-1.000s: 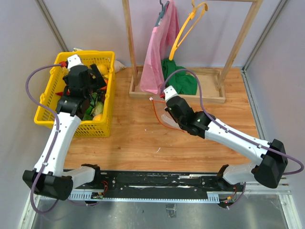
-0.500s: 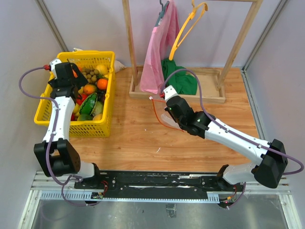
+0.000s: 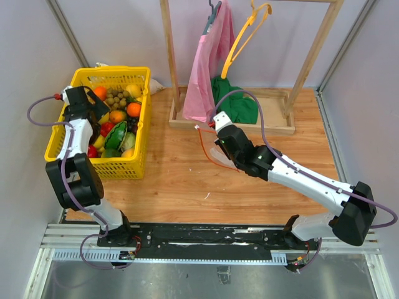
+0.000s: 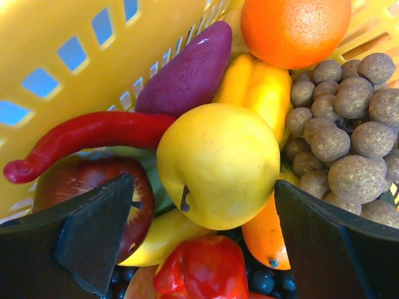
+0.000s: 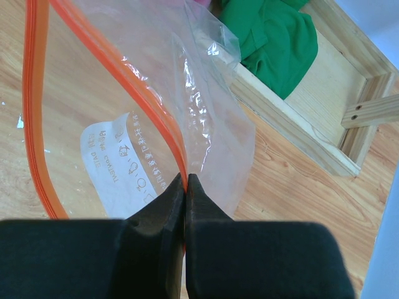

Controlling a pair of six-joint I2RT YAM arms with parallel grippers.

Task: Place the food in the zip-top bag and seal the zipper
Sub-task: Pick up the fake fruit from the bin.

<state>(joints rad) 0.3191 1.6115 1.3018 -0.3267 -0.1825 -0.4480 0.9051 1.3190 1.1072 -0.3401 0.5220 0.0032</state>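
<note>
Top external view: the left gripper [image 3: 87, 107] sits low in the far-left corner of the yellow basket [image 3: 128, 168], over the heaped food [image 3: 116, 116]. Whether it is open cannot be told from here. The basket stands at the left edge of the table [image 3: 181, 187]. Well apart, near the table's middle, the right gripper [image 3: 222, 149] holds the bag [image 3: 211, 154] by its zipper [image 3: 202, 144], just in front of the wooden rack [image 3: 274, 129]. A pink garment [image 3: 209, 68] and a yellow hanger [image 3: 240, 40] hang on the rack. A green cloth [image 3: 240, 107] lies on its base.

Left wrist view: the fingers [image 4: 93, 237] stand wide apart, gripping nothing. Between them lies a yellow fruit [image 4: 218, 165], with neither finger touching it as far as can be seen. An orange [image 4: 293, 28] lies beyond it by the basket wall, and a dark red apple [image 4: 81, 187] is partly hidden by one finger. A red chili [image 4: 87, 137] and a purple tuber [image 4: 187, 75] lie against the wall. Brown balls [image 4: 343, 124] crowd the other side, and a red pepper [image 4: 199, 271] lies nearest the camera.

Right wrist view: the fingers [image 5: 156, 218] are pressed together on the zipper, pinching one orange strip. The other strip curves away at the side, so the mouth gapes. The clear bag spreads crinkled ahead of the fingers, its white label [image 5: 121, 162] showing through. The green cloth and the rack's frame lie beyond.
</note>
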